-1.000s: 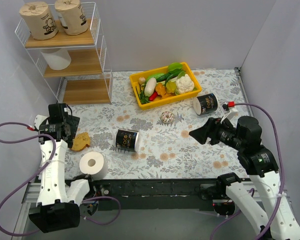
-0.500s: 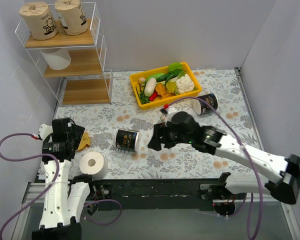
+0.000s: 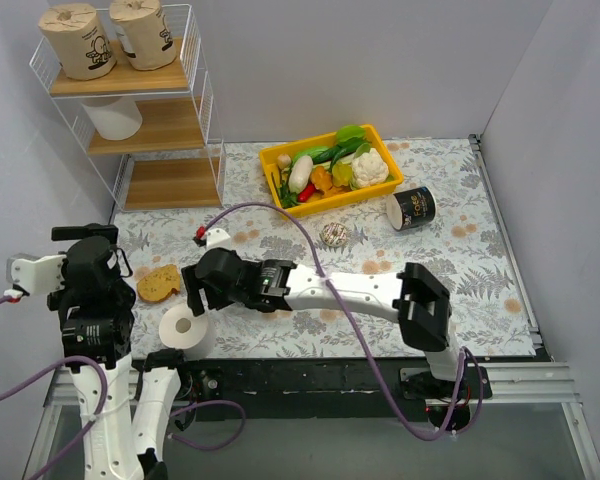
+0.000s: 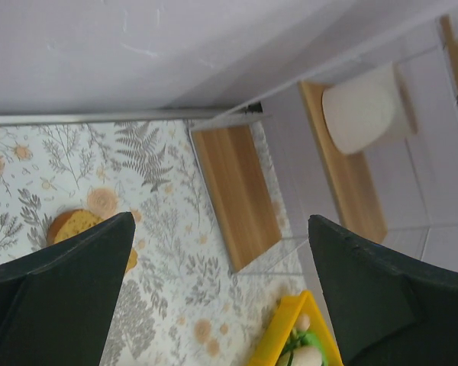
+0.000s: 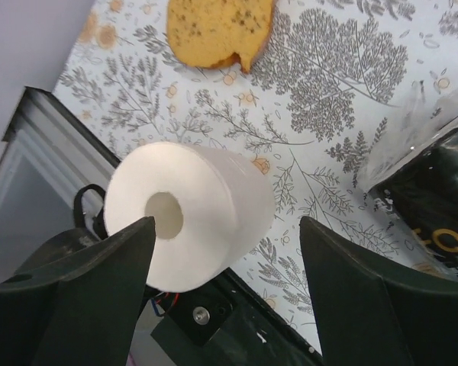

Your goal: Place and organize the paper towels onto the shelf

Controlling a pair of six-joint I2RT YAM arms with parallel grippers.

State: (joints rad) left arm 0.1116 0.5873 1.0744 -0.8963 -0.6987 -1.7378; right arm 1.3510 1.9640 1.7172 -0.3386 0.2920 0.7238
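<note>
The shelf (image 3: pixel 140 110) stands at the far left; two tan paper towels (image 3: pixel 78 42) sit on its top board and a white one (image 3: pixel 113 117) on the middle board (image 4: pixel 366 107). Another white roll (image 3: pixel 185 328) stands on end by the table's near edge. My right gripper (image 3: pixel 192 298) hangs open just above it, a finger on either side (image 5: pixel 227 223), touching nothing. A black roll (image 5: pixel 443 191) lies right of that, mostly under the arm in the top view. A second black roll (image 3: pixel 412 208) lies beside the bin. My left gripper (image 3: pixel 85 268) is open and empty (image 4: pixel 221 229), facing the shelf.
A bread slice (image 3: pixel 160 283) lies just beyond the white roll. A yellow bin of vegetables (image 3: pixel 330 170) stands at the back centre, with a small patterned ball (image 3: pixel 333 234) in front of it. The right arm stretches across the table's near half. The shelf's bottom board (image 4: pixel 237 191) is bare.
My right arm has swung from the right side across the table to the white roll at the near left. My left gripper has risen and opened wider.
</note>
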